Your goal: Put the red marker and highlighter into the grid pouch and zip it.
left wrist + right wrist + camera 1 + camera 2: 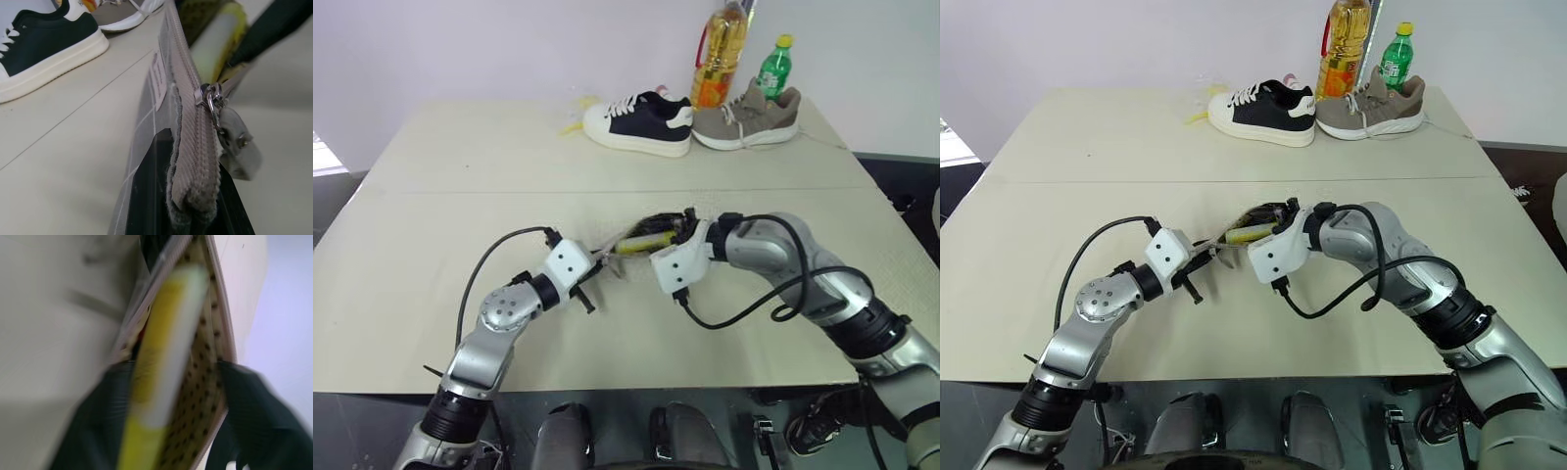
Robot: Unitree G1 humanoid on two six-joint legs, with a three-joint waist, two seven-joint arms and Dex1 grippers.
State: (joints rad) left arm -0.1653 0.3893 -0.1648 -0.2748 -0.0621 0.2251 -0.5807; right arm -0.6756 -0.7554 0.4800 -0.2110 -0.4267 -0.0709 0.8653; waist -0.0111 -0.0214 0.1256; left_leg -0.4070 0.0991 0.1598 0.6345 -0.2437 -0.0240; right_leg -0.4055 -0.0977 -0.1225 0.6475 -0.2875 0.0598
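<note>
Grey grid pouch (193, 161) clamped by left gripper (590, 277); right gripper (682, 227) spread around highlighter (161, 367).

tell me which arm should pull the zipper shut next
Right, probably. The left gripper is clamped on the grid pouch end, anchoring it; the right gripper is at the mouth by the highlighter, jaws apart.

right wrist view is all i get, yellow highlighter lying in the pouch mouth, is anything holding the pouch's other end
Observer: Yes. The left pincer is shut on the far end of the grey, white-gridded fabric pouch.
Operator: where's the zipper slider
Observer: The metal zipper slider sits just past that pincer; beyond it the mouth is open.
Operator: anything behind the pouch
Observer: A black-and-white sneaker and a grey sneaker stand at the beige table's far edge, well apart from it.
</note>
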